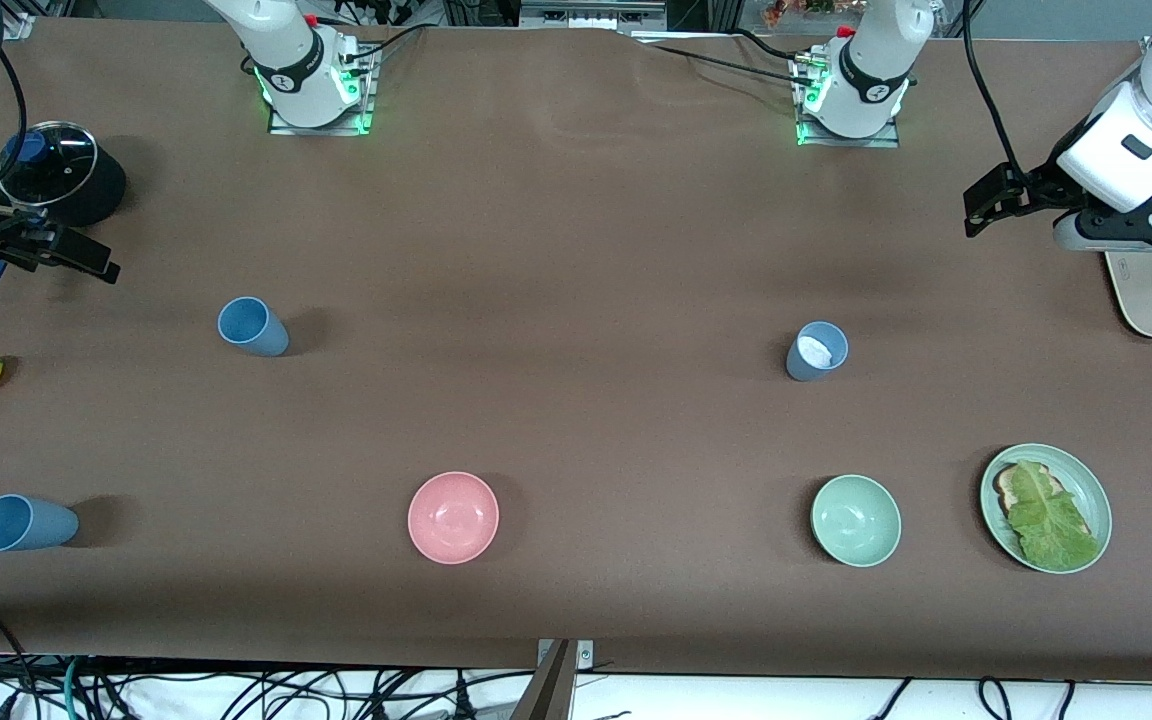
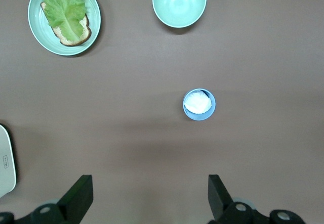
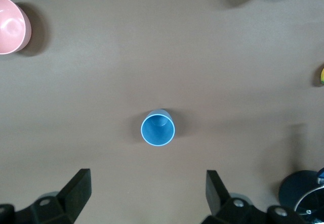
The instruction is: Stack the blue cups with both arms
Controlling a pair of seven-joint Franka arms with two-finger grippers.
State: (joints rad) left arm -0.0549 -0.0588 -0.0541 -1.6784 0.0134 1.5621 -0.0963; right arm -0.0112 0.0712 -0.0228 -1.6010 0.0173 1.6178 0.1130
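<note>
**Three cups apart, both pincers apart and empty**

Standing upright on the brown tabletop [image 1: 576, 250] are three blue cups, all well apart. One cup [image 1: 253, 326] stands toward the right arm's end; a second cup [image 1: 24, 523] stands nearer the front camera at that same end. The greyer cup [image 1: 817, 351], with a white patch inside, stands toward the left arm's end. The left pincer [image 2: 147, 198] hangs over bare tabletop at its end, fingers spread wide, holding nothing. The right pincer [image 3: 144, 196] hangs beside the black pot [image 1: 61, 172], fingers likewise wide, empty. A pink bowl [image 1: 453, 517], green bowl [image 1: 856, 520] and plate [image 1: 1086, 480] lie nearest the camera.
</note>
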